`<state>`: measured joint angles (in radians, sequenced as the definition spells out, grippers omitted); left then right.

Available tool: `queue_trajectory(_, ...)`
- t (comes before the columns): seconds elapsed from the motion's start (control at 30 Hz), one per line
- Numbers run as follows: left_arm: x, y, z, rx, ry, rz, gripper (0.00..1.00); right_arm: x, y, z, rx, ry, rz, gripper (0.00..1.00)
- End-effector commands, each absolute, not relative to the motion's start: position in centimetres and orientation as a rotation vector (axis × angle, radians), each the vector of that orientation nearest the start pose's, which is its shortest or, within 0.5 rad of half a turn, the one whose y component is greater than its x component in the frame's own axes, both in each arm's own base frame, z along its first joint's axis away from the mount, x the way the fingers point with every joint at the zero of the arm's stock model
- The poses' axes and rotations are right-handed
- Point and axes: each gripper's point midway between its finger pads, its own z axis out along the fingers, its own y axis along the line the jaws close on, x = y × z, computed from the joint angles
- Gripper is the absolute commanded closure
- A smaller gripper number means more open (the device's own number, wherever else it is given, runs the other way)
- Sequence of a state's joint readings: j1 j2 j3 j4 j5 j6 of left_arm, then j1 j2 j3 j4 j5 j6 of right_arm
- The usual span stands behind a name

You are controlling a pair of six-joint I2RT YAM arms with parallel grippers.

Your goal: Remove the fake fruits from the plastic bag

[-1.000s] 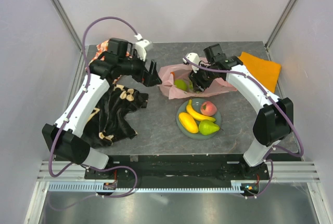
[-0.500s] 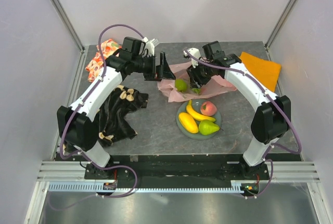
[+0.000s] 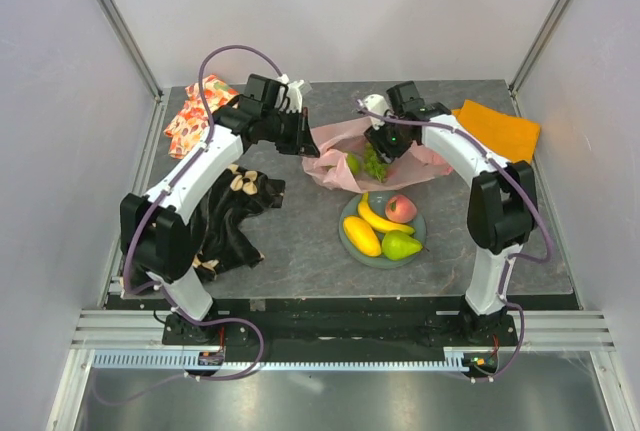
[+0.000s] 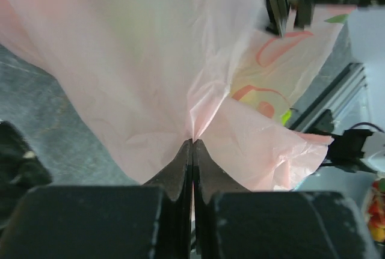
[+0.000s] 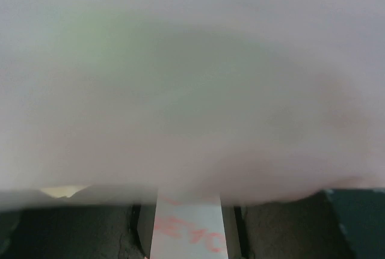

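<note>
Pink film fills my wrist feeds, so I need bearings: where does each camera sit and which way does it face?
Top external: above and behind the bases, looking down at the table; both arms show.
Left wrist: on the left arm, facing along the left gripper, shut on the plastic bag.
Right wrist: against blurred bag film; only the base of the right gripper shows.
Shared: all three see the bag.
</note>
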<state>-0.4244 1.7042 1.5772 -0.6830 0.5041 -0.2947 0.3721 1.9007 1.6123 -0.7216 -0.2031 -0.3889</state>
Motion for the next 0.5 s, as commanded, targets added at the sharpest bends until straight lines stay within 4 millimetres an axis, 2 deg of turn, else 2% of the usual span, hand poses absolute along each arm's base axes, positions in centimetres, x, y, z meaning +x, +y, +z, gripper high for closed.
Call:
queue_trajectory(0.0, 37.5, -25.2, 26.7, 0.559, 2.198, -0.814, 0.98, 47.3, 9.0, 12.1, -0.809, 2.383, -0.060, 0.51)
queue_trajectory(0.03, 38.1, -25.1, 27.4, 0.604, 2.157, -0.793, 0.98, 48.2, 5.9, 12.1, -0.734, 2.402, -0.138, 0.50)
queue_trajectory(0.07, 38.7, -25.4, 27.5, 0.631, 2.140, -0.785, 0.98, 48.5, 4.3, 12.1, -0.695, 2.410, -0.174, 0.50)
queue_trajectory(0.1, 39.5, -25.8, 29.4, 0.660, 2.077, -0.782, 0.98, 48.6, 2.8, 12.2, -0.655, 2.419, -0.209, 0.50)
queue_trajectory(0.13, 39.9, -26.1, 30.1, 0.698, 2.040, -0.781, 0.98, 48.7, 0.2, 12.8, -0.586, 2.424, -0.249, 0.50)
queue_trajectory(0.17, 40.5, -26.9, 29.9, 0.718, 2.030, -0.812, 0.98, 48.4, -1.3, 13.0, -0.547, 2.435, -0.290, 0.49)
queue_trajectory(0.2, 41.0, -27.3, 31.5, 0.729, 1.982, -0.824, 0.98, 48.0, -2.4, 13.2, -0.521, 2.441, -0.310, 0.49)
queue_trajectory(0.27, 41.4, -28.7, 32.0, 0.764, 1.950, -0.858, 0.98, 46.1, -5.6, 13.7, -0.446, 2.459, -0.365, 0.48)
queue_trajectory(0.3, 42.1, -29.5, 32.2, 0.777, 1.932, -0.862, 0.98, 45.4, -6.3, 13.8, -0.432, 2.464, -0.379, 0.48)
queue_trajectory(0.33, 42.1, -30.5, 32.2, 0.801, 1.919, -0.874, 0.98, 43.7, -7.2, 14.0, -0.407, 2.475, -0.393, 0.48)
queue_trajectory(0.4, 42.7, -31.9, 32.3, 0.827, 1.894, -0.899, 0.98, 41.8, -7.9, 14.3, -0.392, 2.484, -0.408, 0.48)
queue_trajectory(0.43, 42.3, -32.8, 32.2, 0.852, 1.884, -0.916, 0.98, 39.8, -7.9, 14.8, -0.387, 2.490, -0.406, 0.48)
queue_trajectory(0.47, 42.1, -33.5, 32.3, 0.871, 1.873, -0.939, 0.98, 38.8, -7.8, 15.0, -0.388, 2.492, -0.406, 0.48)
